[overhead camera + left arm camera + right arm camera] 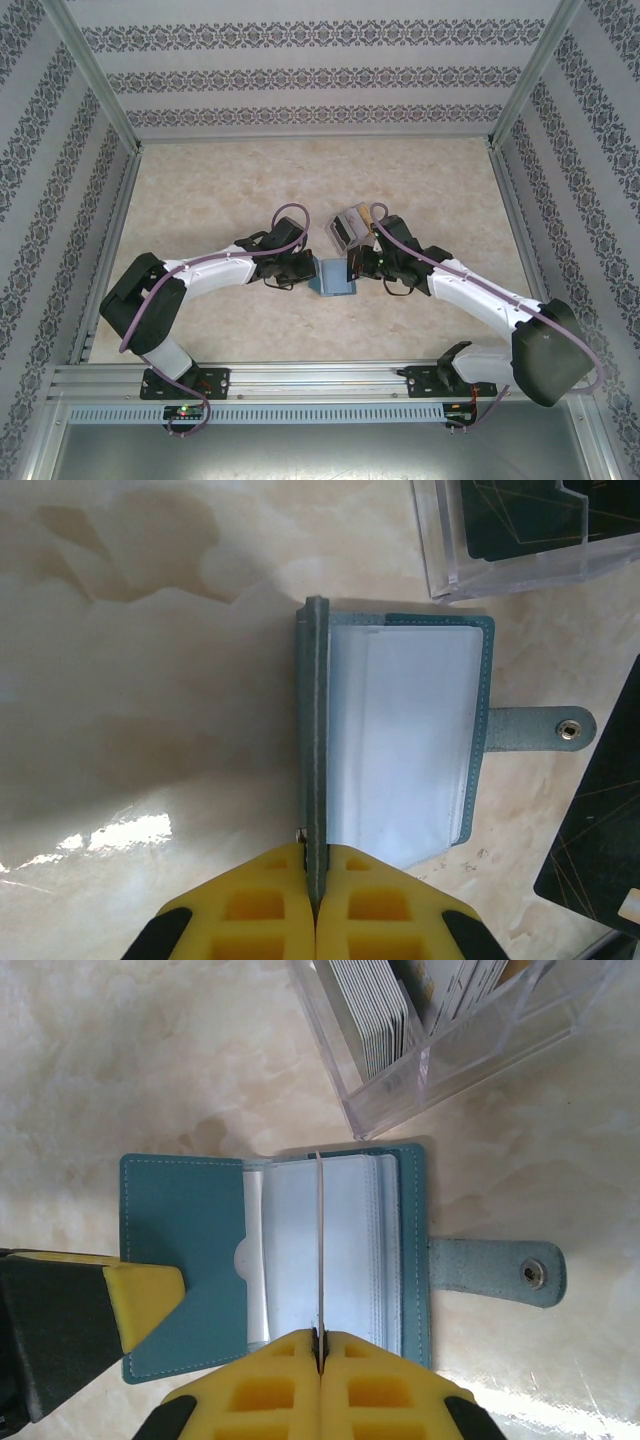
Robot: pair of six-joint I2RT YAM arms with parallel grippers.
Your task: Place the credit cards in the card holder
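Top view: the wallet (pixel 333 280) lies between the left gripper (pixel 308 270) and the right gripper (pixel 357 266).

Left wrist: the fingers are pinched tight on the wallet's cover, which stands on edge straight ahead, with the strap (pixel 540 730) pointing right.

Right wrist: the fingers clamp a card (pixel 318 1240) edge-on, its long axis straight ahead over the sleeves (pixel 350 1250). If the cover slips, the card may jam.
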